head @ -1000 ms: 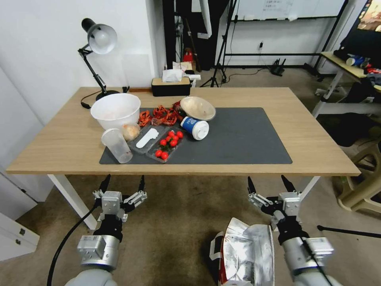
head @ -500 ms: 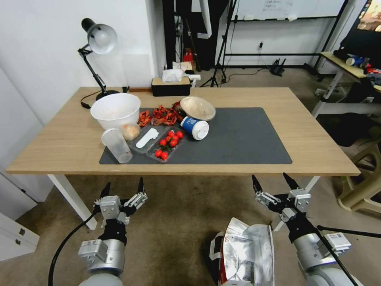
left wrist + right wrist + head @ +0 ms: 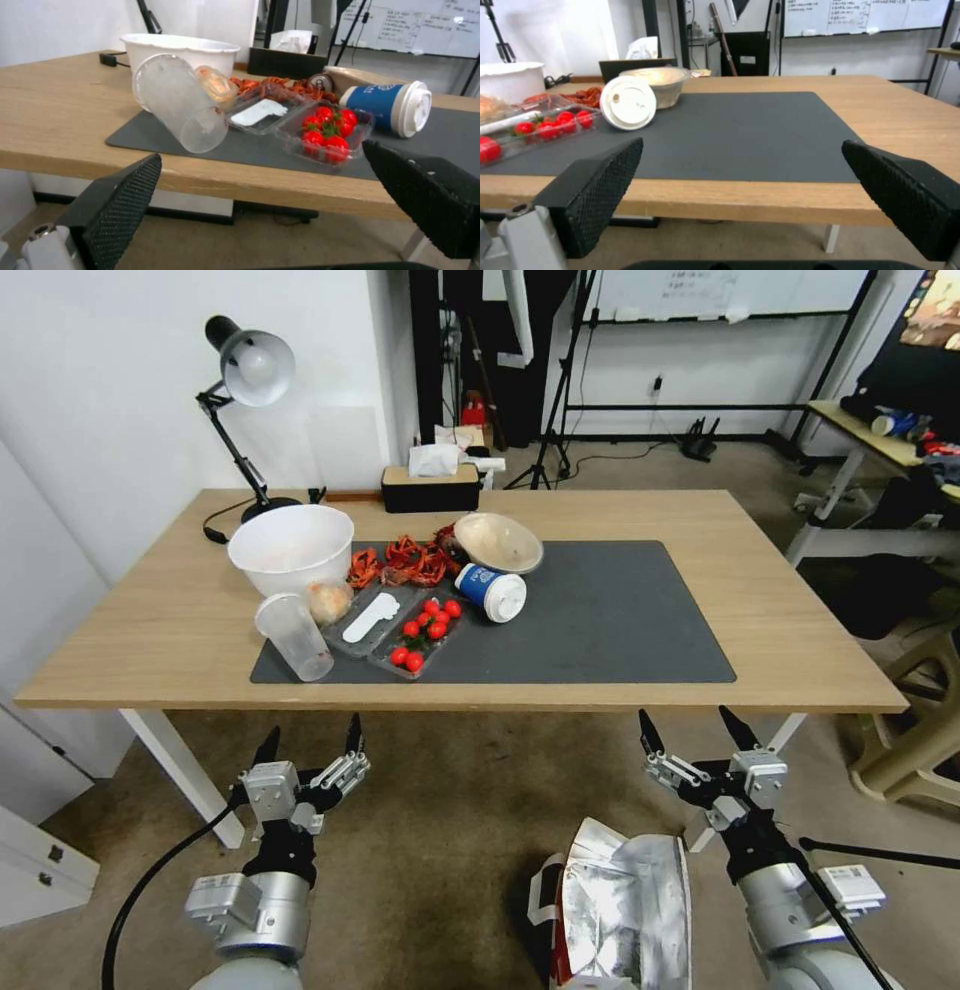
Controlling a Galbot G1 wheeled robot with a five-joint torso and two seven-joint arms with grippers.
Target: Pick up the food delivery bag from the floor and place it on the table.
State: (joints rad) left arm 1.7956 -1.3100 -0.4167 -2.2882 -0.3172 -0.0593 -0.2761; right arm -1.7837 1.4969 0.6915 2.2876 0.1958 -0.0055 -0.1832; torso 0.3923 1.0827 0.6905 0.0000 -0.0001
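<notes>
two grippers, left gripper [image 3: 311, 738] and right gripper [image 3: 699, 729], spread wide; food delivery bag [image 3: 620, 910] on floor [image 3: 450, 830].

The table [image 3: 150, 640] bears a dark mat [image 3: 620, 620]; the floor [image 3: 440, 830], the bag [image 3: 625, 910].

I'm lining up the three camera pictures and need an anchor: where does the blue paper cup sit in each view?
Head view: the blue cup lies on its side on the mat, right of the tomato tray.
Left wrist view: the cup lies beyond the tomato tray, lid turned sideways.
Right wrist view: its white lid faces the camera, before the clear bowl.
Shared landmark: the mat.
</notes>
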